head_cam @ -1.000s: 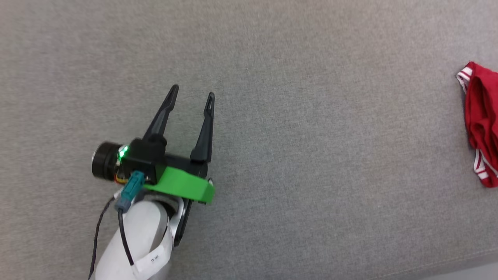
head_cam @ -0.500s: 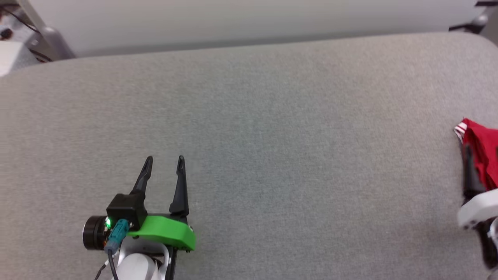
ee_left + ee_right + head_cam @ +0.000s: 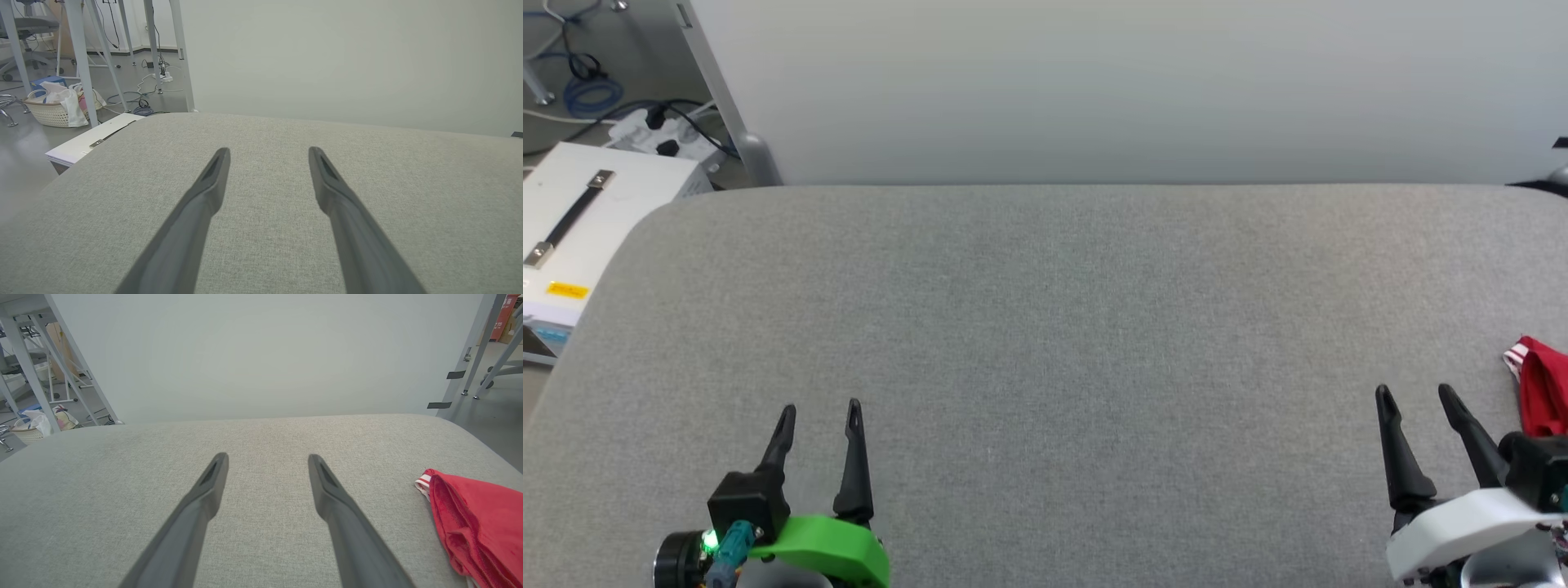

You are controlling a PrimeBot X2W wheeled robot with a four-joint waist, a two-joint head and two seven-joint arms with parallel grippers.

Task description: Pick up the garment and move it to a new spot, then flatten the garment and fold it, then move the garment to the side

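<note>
One red garment, bunched, lies just right of the right gripper. Likely light, limp and thin; best pinched at a raised fold or the striped edge. Right gripper and left gripper both gape empty.

garment cut off at right edge

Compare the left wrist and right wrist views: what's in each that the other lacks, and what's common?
Left wrist, not right: the left gripper, open over bare cloth, a white case beside the table's corner, and cables on the floor. Right wrist, not left: the right gripper, open, and the red garment bunched on the table to its right, untouched. Both: grey table, pale backdrop, laundry basket on the floor.
</note>
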